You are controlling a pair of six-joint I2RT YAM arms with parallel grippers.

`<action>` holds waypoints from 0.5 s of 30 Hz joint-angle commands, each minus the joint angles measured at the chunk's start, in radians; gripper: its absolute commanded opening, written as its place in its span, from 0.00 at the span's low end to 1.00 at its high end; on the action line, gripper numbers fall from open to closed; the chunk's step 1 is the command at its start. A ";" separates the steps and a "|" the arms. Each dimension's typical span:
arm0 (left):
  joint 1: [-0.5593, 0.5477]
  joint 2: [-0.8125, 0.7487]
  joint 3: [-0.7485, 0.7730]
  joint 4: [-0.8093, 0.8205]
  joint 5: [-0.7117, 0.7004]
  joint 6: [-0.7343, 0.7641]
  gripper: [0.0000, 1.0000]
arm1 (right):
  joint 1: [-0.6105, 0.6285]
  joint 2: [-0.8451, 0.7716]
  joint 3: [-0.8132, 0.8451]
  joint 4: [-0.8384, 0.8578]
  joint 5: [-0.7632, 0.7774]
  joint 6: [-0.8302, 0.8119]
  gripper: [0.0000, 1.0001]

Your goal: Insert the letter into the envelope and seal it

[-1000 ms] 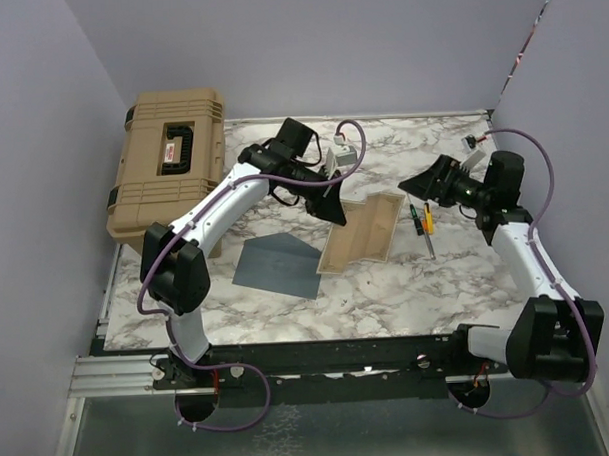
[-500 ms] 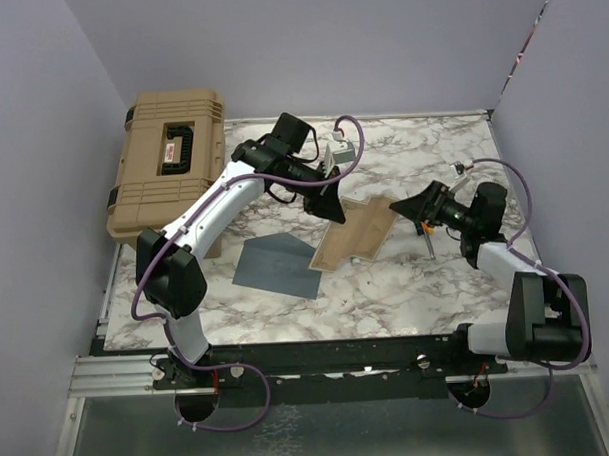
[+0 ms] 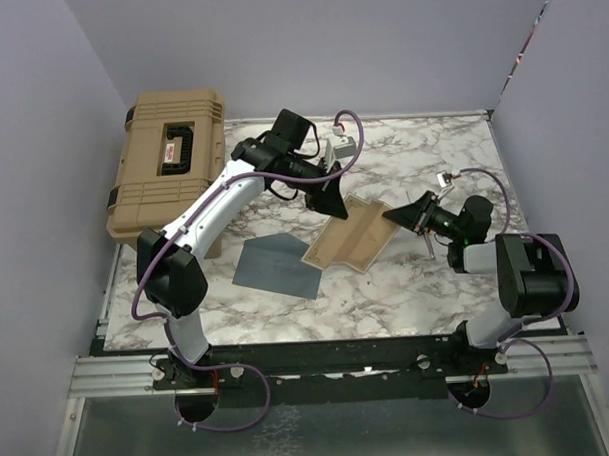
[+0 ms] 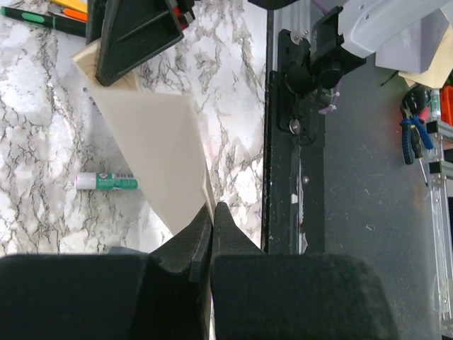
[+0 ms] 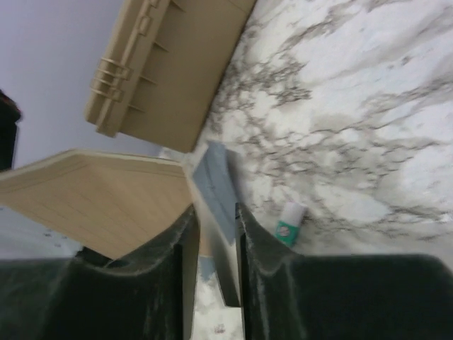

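The tan letter [image 3: 347, 242] hangs tilted above the marble table, its far corner pinched in my left gripper [image 3: 332, 202], which is shut on it. In the left wrist view the letter [image 4: 152, 134] fans out from the left gripper [image 4: 212, 209]. My right gripper [image 3: 389, 216] is at the letter's right corner. In the right wrist view its jaws [image 5: 214, 212] stand apart, with the letter [image 5: 99, 202] against the left finger. The blue-grey envelope [image 3: 274, 266] lies flat on the table to the letter's left, and the envelope [image 5: 216, 185] shows beyond the right jaws.
A big tan hard case [image 3: 168, 173] sits at the back left. Pens [image 3: 425, 234] lie under the right gripper. A green-and-white glue stick [image 4: 106, 182] lies on the marble below the letter. A black rail [image 4: 283, 142] runs along the table's near edge.
My right arm has swung left from the pens to the letter's right corner, and its jaws have narrowed. The left gripper has lifted and turned the letter.
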 commanded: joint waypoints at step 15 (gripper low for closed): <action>0.028 -0.058 0.007 0.374 -0.254 -0.412 0.00 | 0.015 -0.423 0.260 -0.638 0.134 -0.151 0.01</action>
